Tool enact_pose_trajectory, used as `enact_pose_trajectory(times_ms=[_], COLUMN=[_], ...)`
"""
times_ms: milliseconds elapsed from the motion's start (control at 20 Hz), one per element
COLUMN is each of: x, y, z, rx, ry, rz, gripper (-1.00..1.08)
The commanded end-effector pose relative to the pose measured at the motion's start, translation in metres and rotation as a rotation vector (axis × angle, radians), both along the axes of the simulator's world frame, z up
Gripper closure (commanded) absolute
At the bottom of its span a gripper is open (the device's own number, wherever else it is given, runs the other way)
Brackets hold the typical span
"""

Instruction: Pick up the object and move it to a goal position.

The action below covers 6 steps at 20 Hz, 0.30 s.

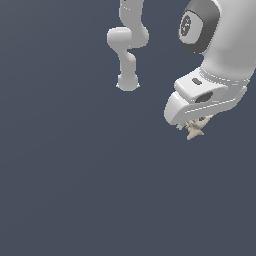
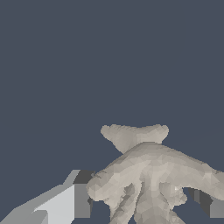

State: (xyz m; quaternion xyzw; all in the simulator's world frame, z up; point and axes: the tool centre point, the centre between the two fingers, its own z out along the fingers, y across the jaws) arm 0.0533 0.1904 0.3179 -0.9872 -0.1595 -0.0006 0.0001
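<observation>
Room lies open on every side I can see: flat slate-grey ground, no edges in view. My gripper (image 1: 192, 125) is clamped on the object (image 1: 195, 131), a beige, faceted, spiky star poking out beneath the smooth white fingers (image 2: 65, 203).

The exterior view is looking steeply down from above onto a plain dark blue-grey surface (image 1: 75, 190), standing close to the arm's wrist, which is filling the frame toward two o'clock; the arm's base (image 1: 127, 82) is sitting farther off toward twelve o'clock. The wrist view is looking out along the hand (image 1: 192, 126), very near, so the beige spiky object (image 2: 148, 175) is filling its lower half between two grey fingertips (image 2: 81, 199). Both views are sharing that object (image 1: 195, 130) and the same dark surface (image 2: 109, 61).
</observation>
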Motion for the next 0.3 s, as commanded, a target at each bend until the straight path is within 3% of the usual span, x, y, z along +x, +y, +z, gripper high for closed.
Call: enact_pose_trajectory(times_ms=[0, 250], x=[0.0005, 0.0015], y=[0.0043, 0.0064], z=[0.0055, 0.0078], rx=[0.000, 0.000], ry=[0.001, 0.001], rz=[-0.001, -0.001], gripper=[1.08, 1.08])
